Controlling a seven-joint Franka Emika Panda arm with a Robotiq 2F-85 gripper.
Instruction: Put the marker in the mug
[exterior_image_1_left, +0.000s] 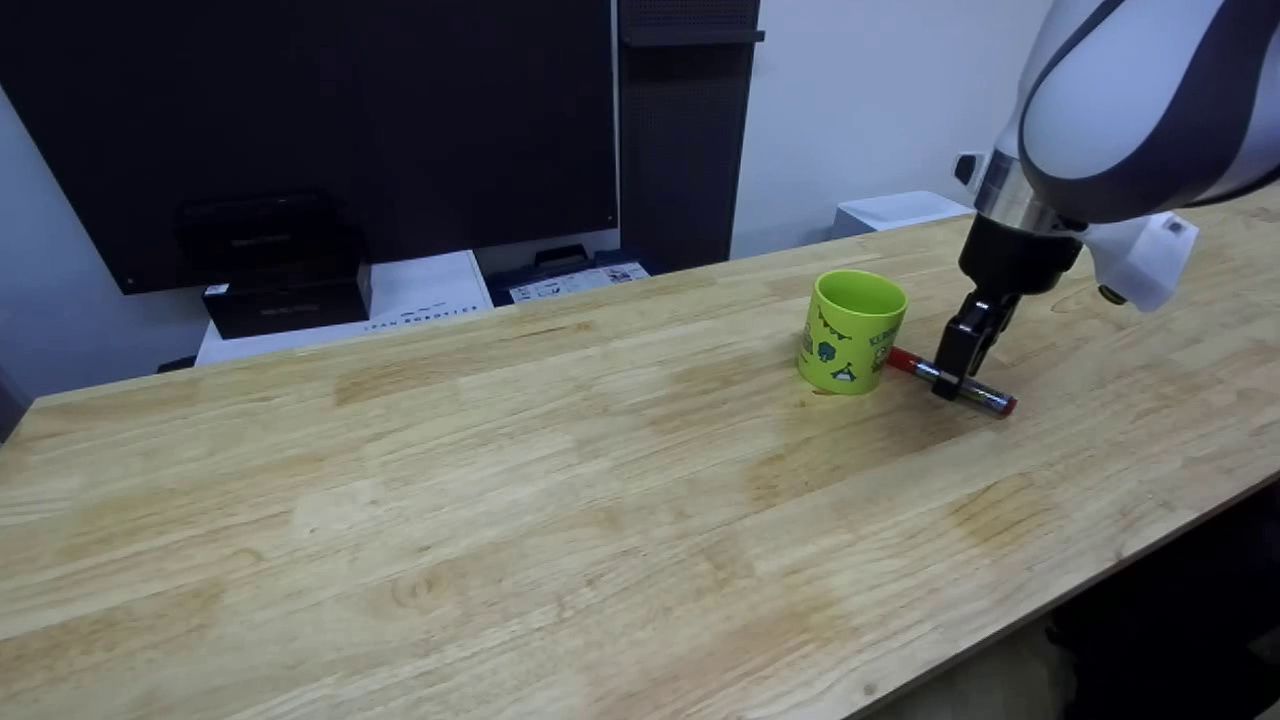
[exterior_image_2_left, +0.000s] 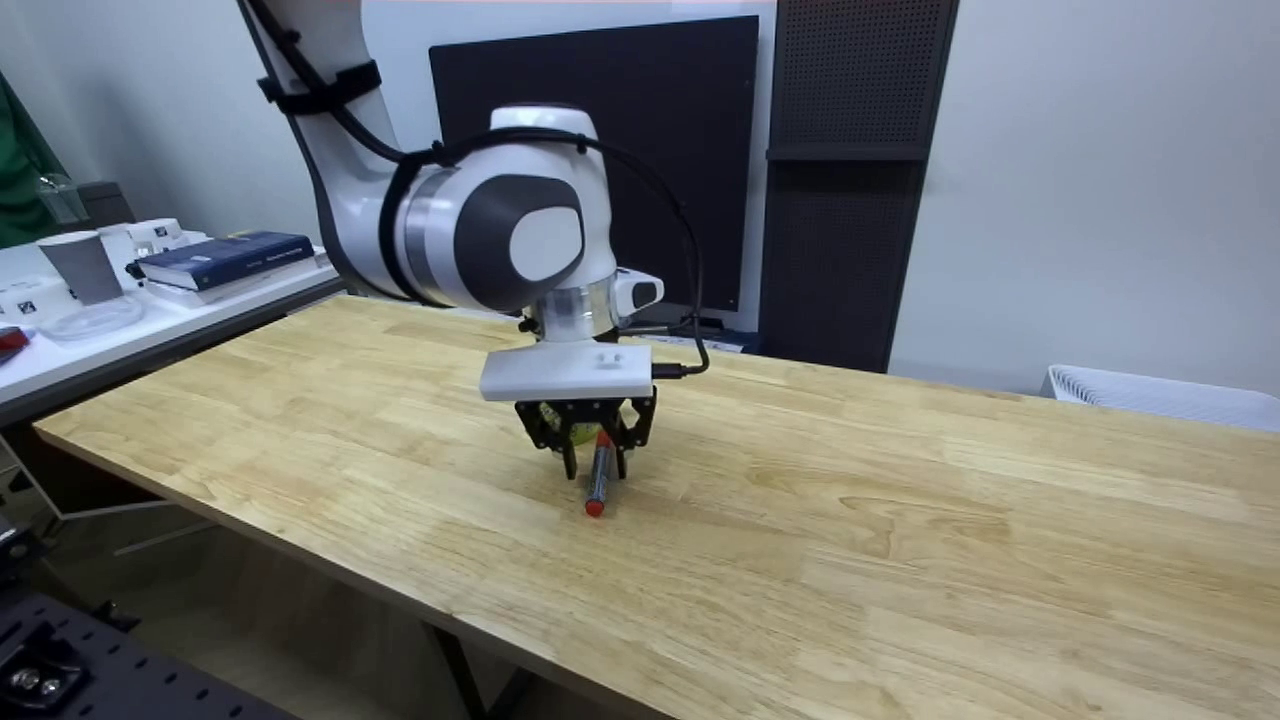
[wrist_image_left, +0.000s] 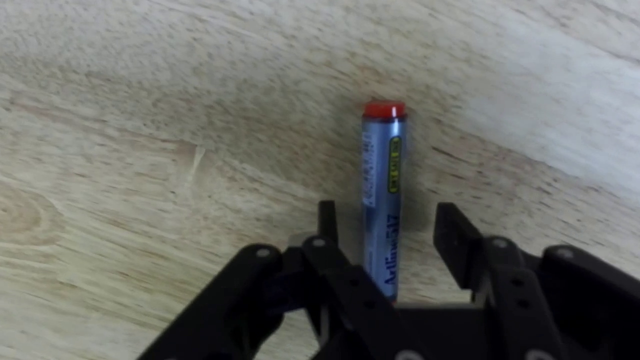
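Observation:
The marker (exterior_image_1_left: 985, 397) lies flat on the wooden table, with a silver-blue body and red ends. It also shows in an exterior view (exterior_image_2_left: 599, 478) and in the wrist view (wrist_image_left: 383, 165), where its lower end is hidden by the gripper. My gripper (exterior_image_1_left: 960, 384) is low over the table and open, with one finger on each side of the marker. The wrist view (wrist_image_left: 384, 207) shows a gap on both sides. The lime-green mug (exterior_image_1_left: 848, 335) stands upright by the marker's red cap. It is mostly hidden behind the gripper in an exterior view (exterior_image_2_left: 583, 434) and out of the wrist view.
The wooden table (exterior_image_1_left: 500, 480) extends well past the mug, and its front edge shows in both exterior views. A white side table (exterior_image_2_left: 130, 300) holds a grey cup (exterior_image_2_left: 85, 268) and a blue book (exterior_image_2_left: 225, 260). A black box (exterior_image_1_left: 290, 305) stands behind the table.

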